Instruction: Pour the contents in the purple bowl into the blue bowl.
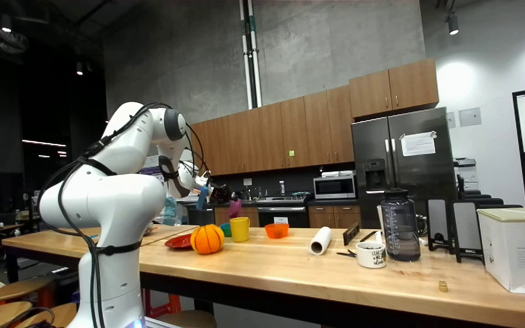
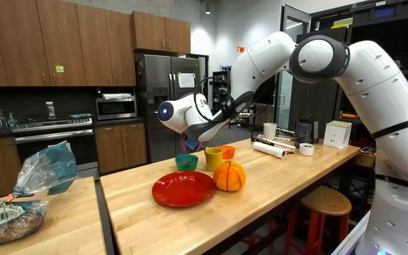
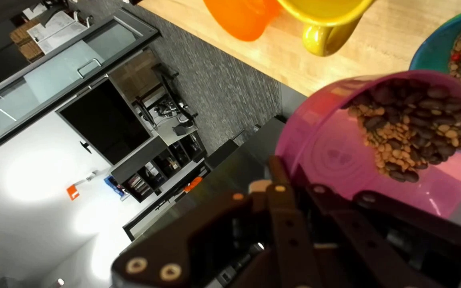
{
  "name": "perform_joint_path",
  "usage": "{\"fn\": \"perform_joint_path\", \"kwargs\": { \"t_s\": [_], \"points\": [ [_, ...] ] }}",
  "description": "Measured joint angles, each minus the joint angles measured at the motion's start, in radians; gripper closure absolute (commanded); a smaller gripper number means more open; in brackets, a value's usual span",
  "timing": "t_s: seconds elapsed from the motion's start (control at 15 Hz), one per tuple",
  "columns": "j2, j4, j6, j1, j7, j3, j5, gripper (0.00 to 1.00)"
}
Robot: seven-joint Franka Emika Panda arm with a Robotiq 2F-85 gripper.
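Observation:
My gripper is shut on the rim of the purple bowl, whose wall passes between the fingertips. The bowl is tilted in the air. Dark beans and orange lentils have gathered against its lower side, still inside. In an exterior view the purple bowl hangs above the table behind the yellow mug. The blue bowl, teal in look, stands on the table below it with some mixed contents. At the right edge of the wrist view, the blue bowl is partly covered by the purple rim.
Close by stand a yellow mug and an orange bowl. A red plate and an orange pumpkin lie nearer the front. Farther along the table are a white roll, a white cup and a dark bottle.

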Motion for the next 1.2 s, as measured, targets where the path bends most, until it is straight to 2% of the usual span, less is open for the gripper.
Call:
{"fn": "perform_joint_path", "kwargs": {
  "t_s": [1.2],
  "points": [
    [0.014,0.015,-0.106,0.0,0.037,0.026,-0.114,0.99]
  ]
}}
